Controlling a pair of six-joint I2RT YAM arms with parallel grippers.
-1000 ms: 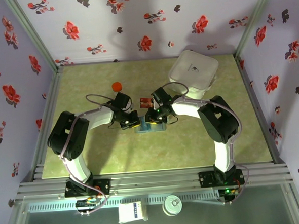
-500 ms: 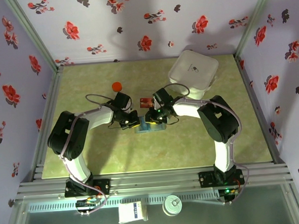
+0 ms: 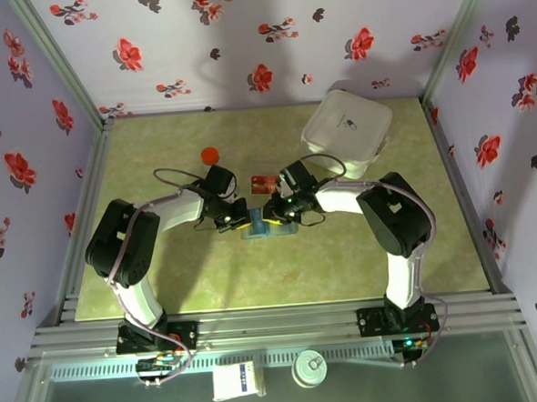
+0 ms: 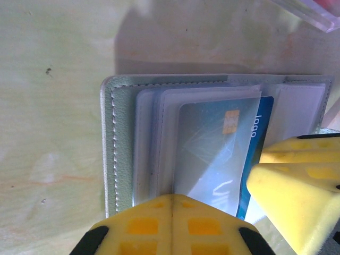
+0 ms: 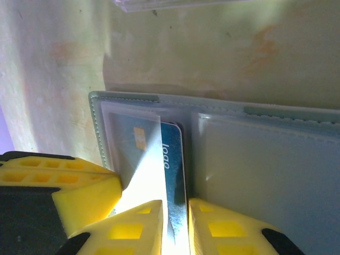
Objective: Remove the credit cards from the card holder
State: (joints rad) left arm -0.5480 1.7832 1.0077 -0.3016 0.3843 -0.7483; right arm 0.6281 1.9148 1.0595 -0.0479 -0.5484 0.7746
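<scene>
Green tabletop [image 3: 164,280]; grey-blue card holder [image 4: 122,149] lies open under my grippers. Left gripper [image 4: 171,223]: fingers shut together, tips on the holder. Right gripper [image 5: 175,228]: astride blue credit card [image 5: 172,159] protruding from holder's pocket

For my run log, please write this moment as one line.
left end effector: shut, tips at card holder edge | right end effector: jaws narrow, astride blue card, grip unclear | card partly in sleeve

Matt stitched leatherette card holder [image 4: 121,149]; clear glossy plastic sleeves [image 4: 154,138]; glossy credit card [image 4: 212,143]
</scene>
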